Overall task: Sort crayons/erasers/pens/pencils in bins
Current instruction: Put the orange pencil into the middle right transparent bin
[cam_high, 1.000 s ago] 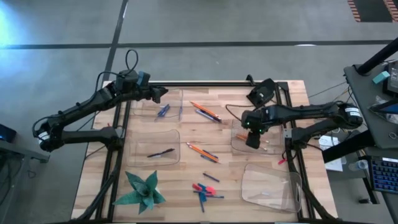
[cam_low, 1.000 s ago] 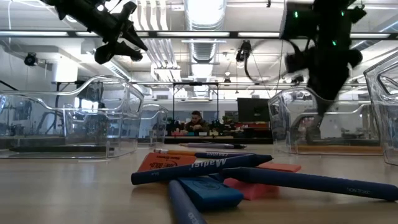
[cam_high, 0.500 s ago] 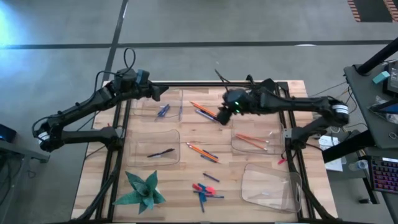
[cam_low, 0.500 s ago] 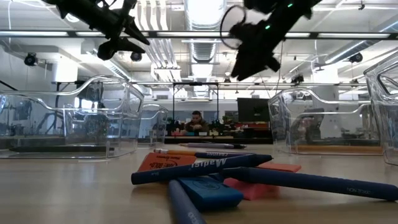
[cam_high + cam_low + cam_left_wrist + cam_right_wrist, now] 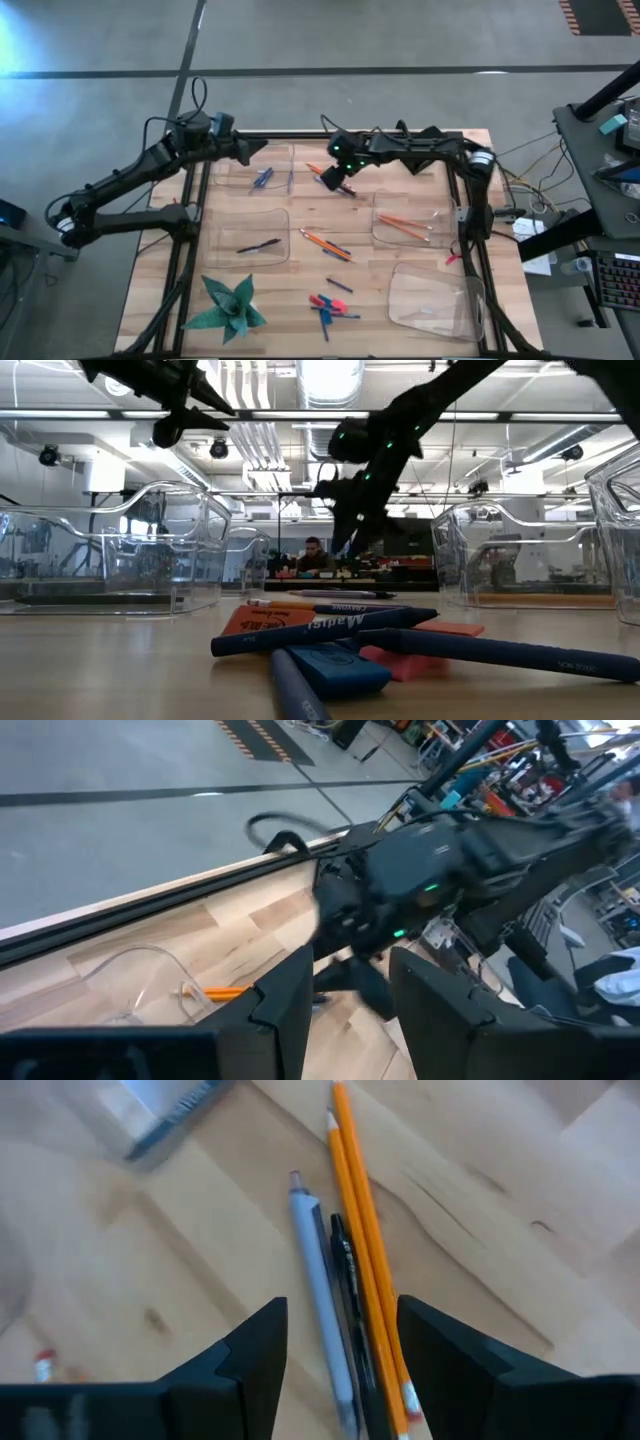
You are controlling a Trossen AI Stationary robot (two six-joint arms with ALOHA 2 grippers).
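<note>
My right gripper (image 5: 335, 1365) hung with jaws open over two pencils (image 5: 365, 1240), light, stiff, likely rolling; I'd pinch mid-shaft. Left gripper (image 5: 345, 995) waited, jaws apart.

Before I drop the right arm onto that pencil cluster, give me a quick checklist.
1. Right gripper jaws open: ok.
2. Jaws empty: ok, nothing between them.
3. Gripper over the pencils: ok, two orange ones lie side by side below it.
4. Pencils clear of other items: not ok, a grey pen and a black pen lie right beside them.
5. Pencil bin has room: ok, only a few pencils inside.
6. Left gripper out of the way: ok, over the far-left bin.
</note>
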